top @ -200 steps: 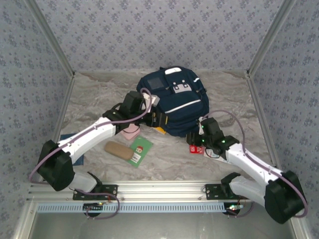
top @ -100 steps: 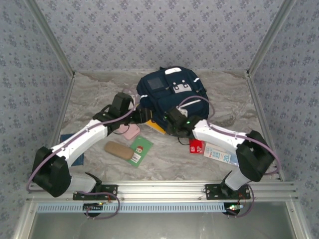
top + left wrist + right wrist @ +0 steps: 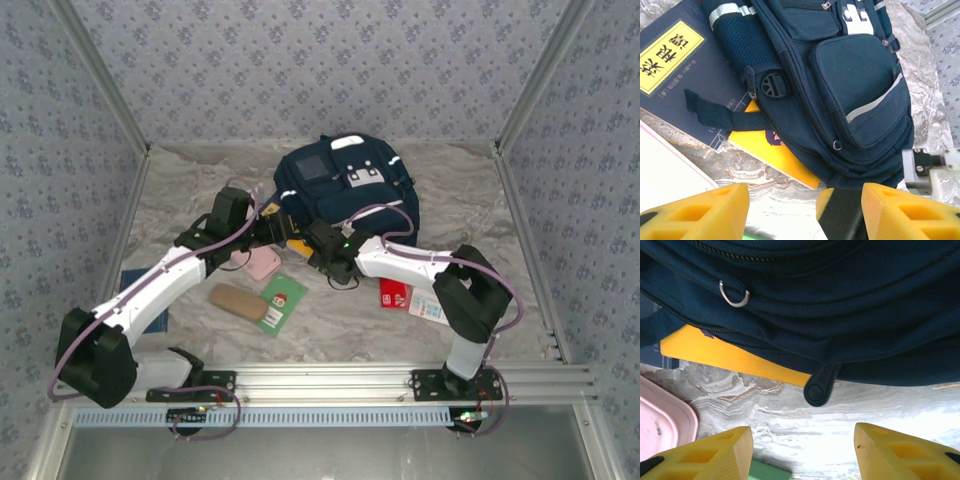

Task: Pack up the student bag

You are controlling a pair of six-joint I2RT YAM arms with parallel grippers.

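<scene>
Large navy-blue fabric backpack (image 3: 350, 195) lies at the far centre of the marbled table (image 3: 190, 190), front pockets up. Left gripper (image 3: 782, 212) is raised by the bag's near-left edge, yellow fingers spread, nothing between them. Right gripper (image 3: 802, 452) is also spread wide and empty, facing the bag's near edge, close to a black rubber zipper pull (image 3: 820, 385). Flat yellow book (image 3: 730, 357) pokes out from under the bag. Dark blue book with yellow label (image 3: 675, 70) is beside it, possibly tucked under too. Pink case (image 3: 262, 265), green card (image 3: 282, 302) and tan pouch (image 3: 233, 299) lie nearer the front.

Bare tabletop (image 3: 330, 300) lies before the student bag (image 3: 340, 195); pink case (image 3: 262, 265) crowds left.
</scene>
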